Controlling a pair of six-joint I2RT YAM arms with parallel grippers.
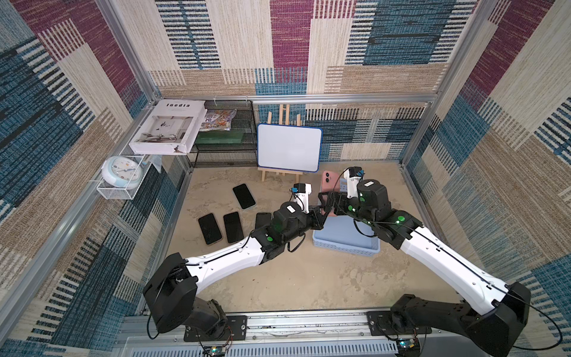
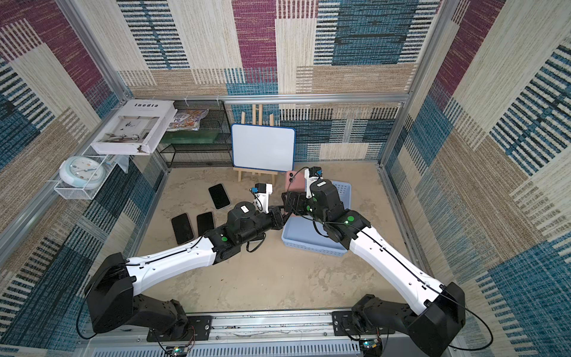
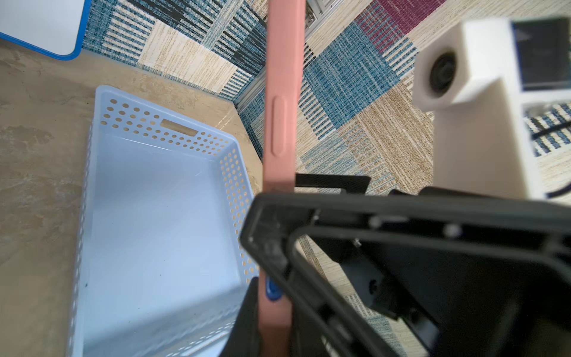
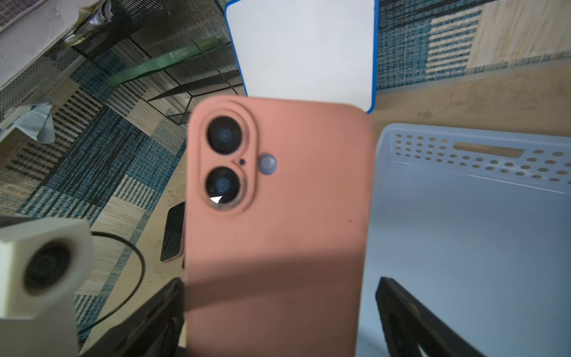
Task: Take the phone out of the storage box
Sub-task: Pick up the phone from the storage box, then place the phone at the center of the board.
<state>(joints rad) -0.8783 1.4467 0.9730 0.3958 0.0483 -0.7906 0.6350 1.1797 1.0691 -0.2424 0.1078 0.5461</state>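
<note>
At the left side of the pale blue perforated plastic storage box (image 1: 344,247), the pink-cased phone (image 1: 327,180) stands upright, raised where the arms (image 1: 225,256) meet. Four black phones (image 1: 210,228) lie flat on the sandy worktop (image 1: 293,278) further left; a blue-framed whiteboard (image 1: 289,147) stands behind. Arms reach inward and hide the grip in both top views. Left wrist view: phone edge-on, left hand (image 3: 275,321) clenched on its lower end. Right wrist view: case back with two lenses, right hand (image 4: 279,280) released, jaws wide apart.
</note>
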